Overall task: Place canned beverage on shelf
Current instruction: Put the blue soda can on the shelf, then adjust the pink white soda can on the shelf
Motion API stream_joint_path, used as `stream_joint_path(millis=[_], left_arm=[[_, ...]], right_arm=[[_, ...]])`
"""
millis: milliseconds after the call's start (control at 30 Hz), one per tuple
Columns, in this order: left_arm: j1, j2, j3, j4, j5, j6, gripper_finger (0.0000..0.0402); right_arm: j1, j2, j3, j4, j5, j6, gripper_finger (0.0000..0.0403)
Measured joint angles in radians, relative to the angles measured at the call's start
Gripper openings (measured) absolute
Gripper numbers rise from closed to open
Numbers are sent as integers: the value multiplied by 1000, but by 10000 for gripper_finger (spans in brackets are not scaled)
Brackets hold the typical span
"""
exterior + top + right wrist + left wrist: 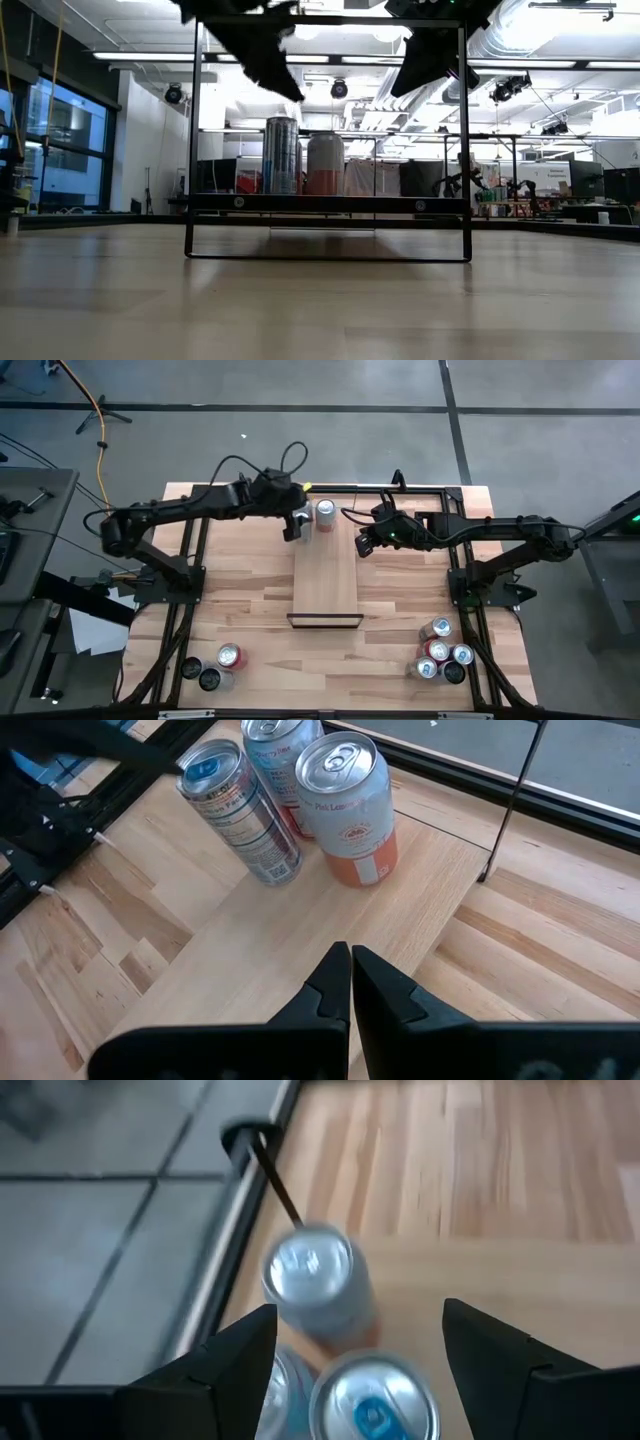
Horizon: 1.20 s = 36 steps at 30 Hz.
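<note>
left claw [355, 1350]: fingers spread apart, hanging just above the cans at the far end of the shelf, holding nothing
right claw [350, 982]: fingers pressed together and empty, over the shelf near the same far end, pointed at the cans
cans on shelf: three upright in a tight cluster in the right wrist view – a tall slim blue-topped can [238, 810], an orange-and-white can [352, 808], and a third can [275, 745] partly hidden behind them
shelf [325, 585]: long light plank in the middle of the worktop, mostly bare, black frame at its near end
done, as I judge: three cans already stand on the shelf
left, as I judge: spare cans near the left corner [212, 666] and near the right corner [442, 654] of the worktop [400, 660] not yet shelved
</note>
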<state>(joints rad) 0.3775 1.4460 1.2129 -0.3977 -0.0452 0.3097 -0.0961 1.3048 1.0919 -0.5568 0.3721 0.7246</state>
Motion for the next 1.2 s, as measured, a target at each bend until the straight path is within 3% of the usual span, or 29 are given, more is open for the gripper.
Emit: stream_joint_path(millis=[200, 333, 400, 467, 533, 733, 1200], left_arm=[[31, -46, 42, 2, -30, 15, 214], [104, -42, 20, -18, -9, -11, 120], [146, -43, -8, -18, 58, -30, 49], [194, -43, -39, -24, 145, -64, 15], [230, -43, -72, -7, 186, -72, 13], [274, -42, -156, 53, 182, -77, 1], [276, -35, -171, 143, 163, -73, 0]], right_arm=[[0, 0, 0, 0, 0, 0, 0], [0, 0, 0, 0, 3, 0, 0], [-1, 0, 0, 0, 4, -3, 0], [-1, 0, 0, 0, 4, -3, 0], [-1, 0, 0, 0, 4, -7, 0], [-1, 0, 0, -1, 6, -23, 0], [-1, 0, 0, -1, 19, -26, 0]])
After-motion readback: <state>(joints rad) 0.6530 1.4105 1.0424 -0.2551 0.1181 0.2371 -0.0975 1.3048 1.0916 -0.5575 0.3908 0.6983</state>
